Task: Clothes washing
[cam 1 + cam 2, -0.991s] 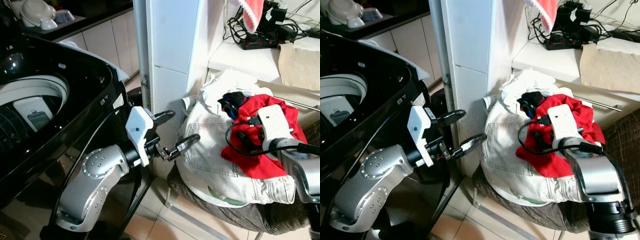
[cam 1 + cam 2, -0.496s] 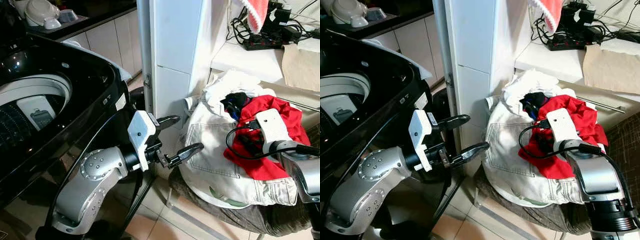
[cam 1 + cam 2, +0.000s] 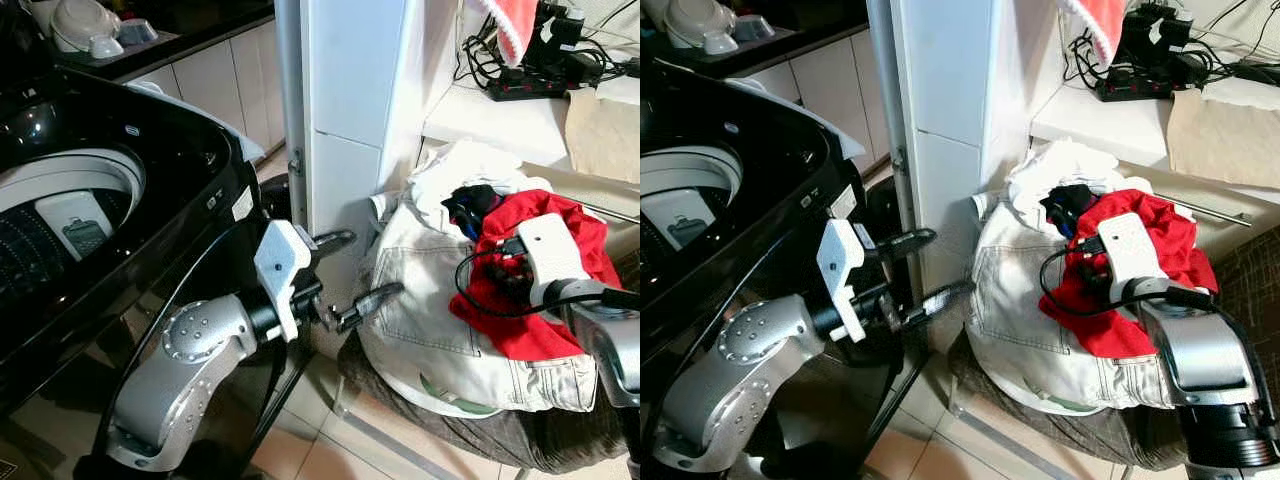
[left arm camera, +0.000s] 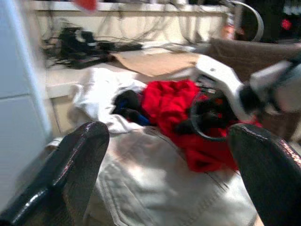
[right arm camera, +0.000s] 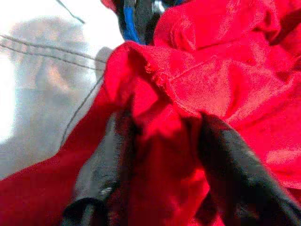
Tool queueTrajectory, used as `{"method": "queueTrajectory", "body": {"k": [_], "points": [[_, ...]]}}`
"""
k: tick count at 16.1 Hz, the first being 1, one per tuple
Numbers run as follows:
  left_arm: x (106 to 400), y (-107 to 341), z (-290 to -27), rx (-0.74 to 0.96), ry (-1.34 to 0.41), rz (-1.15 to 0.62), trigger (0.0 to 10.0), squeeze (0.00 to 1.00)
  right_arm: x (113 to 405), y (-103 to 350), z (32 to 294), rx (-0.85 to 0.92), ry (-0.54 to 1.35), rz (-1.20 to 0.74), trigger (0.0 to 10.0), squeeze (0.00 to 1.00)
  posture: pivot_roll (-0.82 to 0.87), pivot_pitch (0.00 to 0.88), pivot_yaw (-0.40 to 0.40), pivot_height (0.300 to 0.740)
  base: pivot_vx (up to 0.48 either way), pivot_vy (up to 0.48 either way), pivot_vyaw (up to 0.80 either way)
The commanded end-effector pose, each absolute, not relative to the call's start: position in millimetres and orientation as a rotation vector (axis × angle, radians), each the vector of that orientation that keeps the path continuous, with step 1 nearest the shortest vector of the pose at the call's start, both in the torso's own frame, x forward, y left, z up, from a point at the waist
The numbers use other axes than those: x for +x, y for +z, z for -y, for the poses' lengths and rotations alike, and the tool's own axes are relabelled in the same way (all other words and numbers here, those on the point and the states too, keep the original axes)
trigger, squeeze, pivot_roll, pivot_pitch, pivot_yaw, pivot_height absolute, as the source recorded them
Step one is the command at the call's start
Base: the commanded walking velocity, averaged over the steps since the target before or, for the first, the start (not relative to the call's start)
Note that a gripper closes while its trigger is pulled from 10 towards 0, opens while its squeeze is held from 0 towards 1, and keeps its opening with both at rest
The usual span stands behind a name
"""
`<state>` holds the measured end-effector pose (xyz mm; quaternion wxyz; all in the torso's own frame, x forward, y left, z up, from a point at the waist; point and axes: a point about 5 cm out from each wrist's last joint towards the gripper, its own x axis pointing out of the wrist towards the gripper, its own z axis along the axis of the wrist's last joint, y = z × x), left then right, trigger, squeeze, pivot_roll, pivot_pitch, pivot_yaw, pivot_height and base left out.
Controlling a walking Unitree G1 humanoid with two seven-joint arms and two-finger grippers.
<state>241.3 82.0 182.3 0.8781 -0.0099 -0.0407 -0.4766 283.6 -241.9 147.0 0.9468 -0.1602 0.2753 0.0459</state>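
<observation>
While the right hand (image 5: 160, 188) is sunk into the red garment (image 3: 540, 260), its 2 fingers (image 5: 230, 169) are seen pressed into a fold of the cloth with a gap still between them, so whether it is gripping cannot be told. The garment lies crumpled on top of a heap of laundry, over pale jeans (image 3: 440, 320) and beside white cloth (image 3: 460, 165); no long axis can be made out. The heap rests on a dark brown seat (image 3: 500, 435) over a tiled floor (image 3: 330, 455). The left hand (image 3: 345, 270) is held with its fingers spread, empty, between the black washing machine (image 3: 120, 200) and the heap. A white pillar (image 3: 350, 110) stands behind; a power strip (image 3: 530, 85) lies on the counter (image 3: 490, 120).
</observation>
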Motion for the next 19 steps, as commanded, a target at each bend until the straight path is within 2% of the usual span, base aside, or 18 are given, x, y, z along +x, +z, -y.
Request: {"method": "queueTrajectory", "body": {"k": [1, 3, 8, 13, 19], "points": [[246.3, 181.4, -87.6, -0.032, -0.939, 0.076, 10.0, 0.00, 280.9, 149.3, 242.2, -0.305, 0.092, -0.555, 0.0, 0.00, -0.11, 0.000, 0.043, 0.740, 0.000, 0.000, 0.00], [248.6, 181.6, -85.8, -0.128, -0.898, 0.087, 10.0, 0.00, 275.5, 150.0, 234.8, -0.234, 0.092, -0.539, 0.0, 0.00, -0.13, 0.000, 0.059, 0.740, 0.000, 0.000, 0.00], [246.3, 173.7, -81.6, -0.012, -0.889, 0.060, 10.0, 0.00, 268.8, 153.1, 233.2, -0.232, 0.066, -0.508, 0.0, 0.00, -0.13, 0.000, 0.069, 0.740, 0.000, 0.000, 0.00], [246.4, 174.1, -87.4, 0.001, -0.860, 0.048, 10.0, 0.00, 270.3, 156.8, 237.5, -0.256, 0.070, -0.515, 0.0, 0.00, -0.12, 0.000, 0.046, 0.740, 0.000, 0.000, 0.00], [254.3, 175.3, -97.6, 0.017, -0.763, 0.067, 10.0, 0.00, 275.9, 204.5, 242.9, -0.227, 0.136, -0.389, 0.0, 0.00, -0.14, 0.000, 0.056, 0.740, 0.000, 0.000, 0.00]]}}
